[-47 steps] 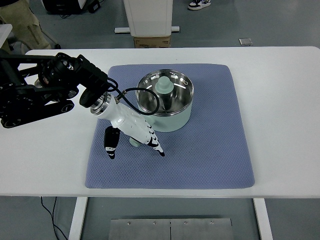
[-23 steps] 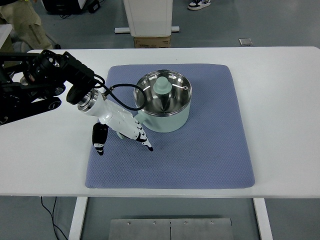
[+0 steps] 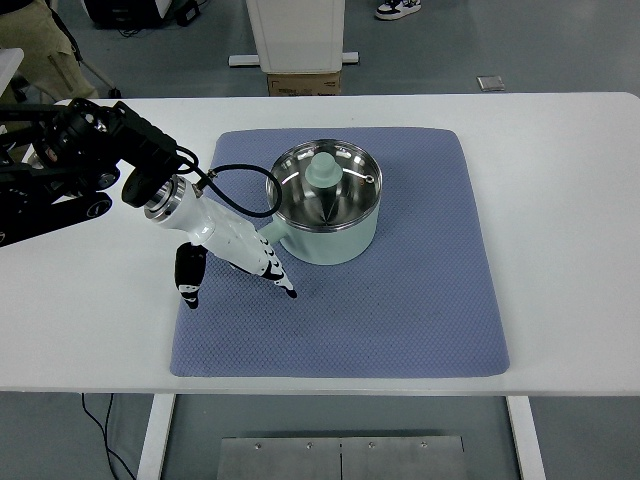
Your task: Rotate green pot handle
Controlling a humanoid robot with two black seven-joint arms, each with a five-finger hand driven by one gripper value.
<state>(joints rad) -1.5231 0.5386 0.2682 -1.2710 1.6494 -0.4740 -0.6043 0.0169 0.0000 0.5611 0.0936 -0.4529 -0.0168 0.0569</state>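
Observation:
A pale green pot (image 3: 330, 240) with a shiny steel lid and a green knob (image 3: 323, 170) stands on the blue-grey mat (image 3: 400, 300), left of its middle. Its short green handle (image 3: 268, 236) sticks out to the left and slightly toward me, partly covered by my left hand (image 3: 238, 282). That white hand has black fingertips (image 3: 285, 288) and reaches in from the left. The fingers lie stretched against the handle's near side. The thumb (image 3: 187, 280) hangs apart over the mat's left edge. Nothing is grasped.
The mat covers the middle of the white table (image 3: 560, 200). My black left forearm (image 3: 90, 150) and its cable (image 3: 245, 195) hang over the table's left part. Beyond the far edge stand a white pedestal (image 3: 297, 35) and a cardboard box (image 3: 303, 84).
My left hand has swept left and slightly back. The pot's handle has swung a little further left, and the pot has slid a little left.

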